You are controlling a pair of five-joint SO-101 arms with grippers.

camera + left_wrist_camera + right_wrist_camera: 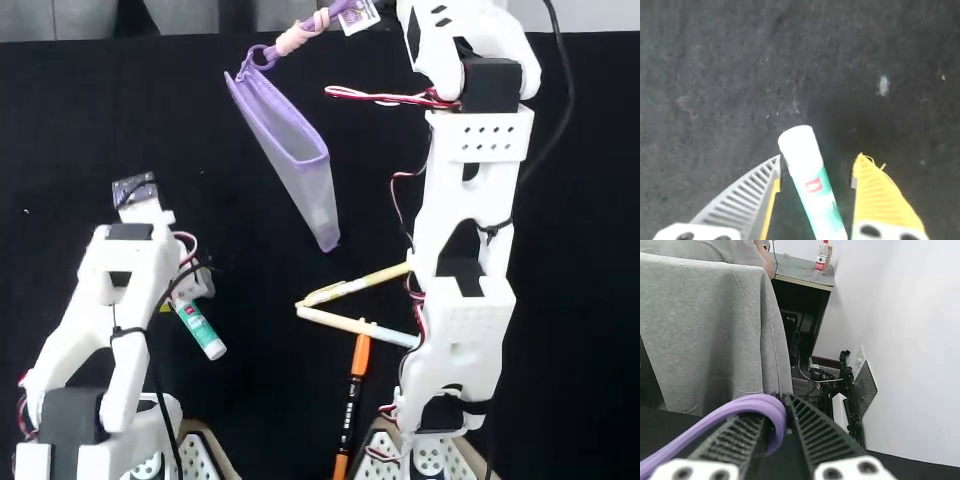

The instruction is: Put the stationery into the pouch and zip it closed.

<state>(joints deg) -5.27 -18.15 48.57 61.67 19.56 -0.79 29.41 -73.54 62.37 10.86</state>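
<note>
High view shows the putting-in step only just begun: the long purple soft pouch (290, 150) has nothing in it that I can see, and its zip looks open along one long edge. The right gripper (783, 402) is squeezed tight on the purple cord loop (740, 412) at the pouch's end, at the far side of the black table (100, 120). The pouch slants down from there, and it hangs in the air above the table. The left gripper (819, 161) is open around the white and green glue stick (807, 175), which lies between its grey finger and its yellow finger, with the white cap poking out past the tips. The stick lies close to the grey finger, and a wide dark gap shows by the yellow one, so it is not gripped yet. The glue stick is low on the left side, well apart from the pouch. I think the next move is to close the left fingers on the stick, then carry it up and across to the open edge, point the cap at the opening, and let go only when it is inside. The right arm should hold the pouch steady for that. Two thin yellow pens (350, 284) and an orange marker pen (352, 395) lie on the table near the right arm's base, not yet picked up. Zipping comes last.
</note>
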